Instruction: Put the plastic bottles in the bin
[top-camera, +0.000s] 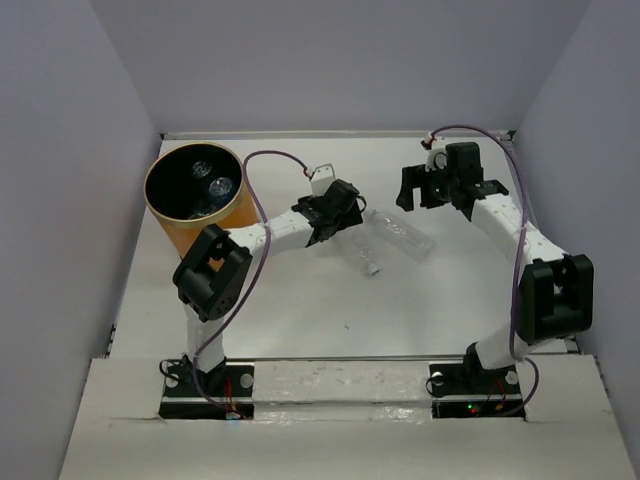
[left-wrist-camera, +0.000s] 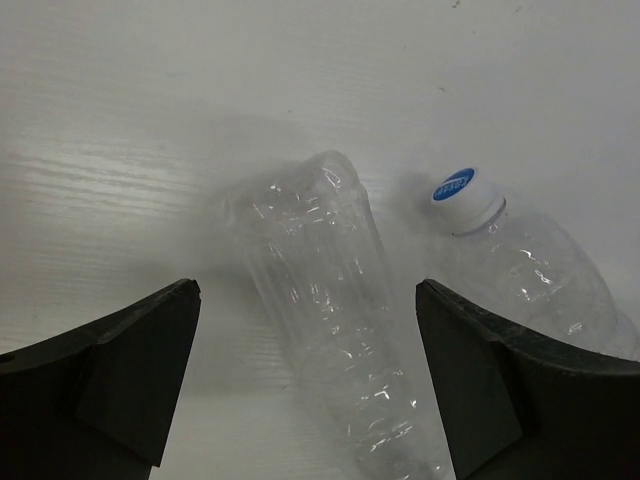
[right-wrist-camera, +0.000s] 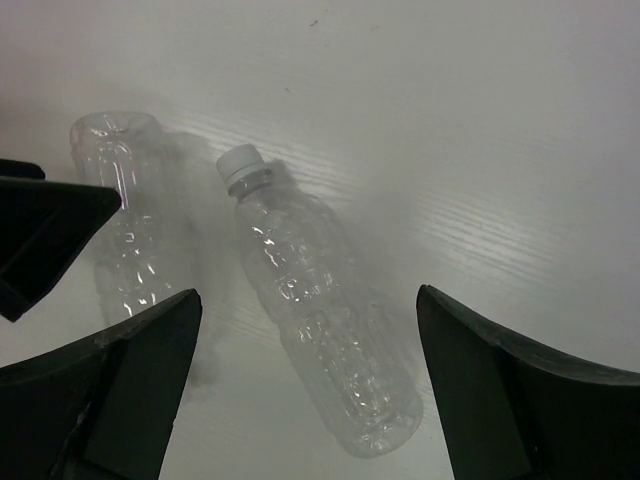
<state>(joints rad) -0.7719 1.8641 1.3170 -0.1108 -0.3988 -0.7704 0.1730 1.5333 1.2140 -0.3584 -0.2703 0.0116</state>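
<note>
Clear ribbed plastic bottle (left-wrist-camera: 335, 340) lies below the spread-apart left claw (left-wrist-camera: 308, 290); round and slippery, it may roll away when squeezed.

A white table (top-camera: 300, 320) with a faint wood grain is closed in on three sides by plain, pale grey-lilac panels: a left wall (top-camera: 60, 200), a back wall (top-camera: 340, 60) and a right wall (top-camera: 590, 150). Its near edge is bordered by a pale board (top-camera: 330, 440). The surface is lit softly and evenly, and only blurred shadows are cast on it.
</note>
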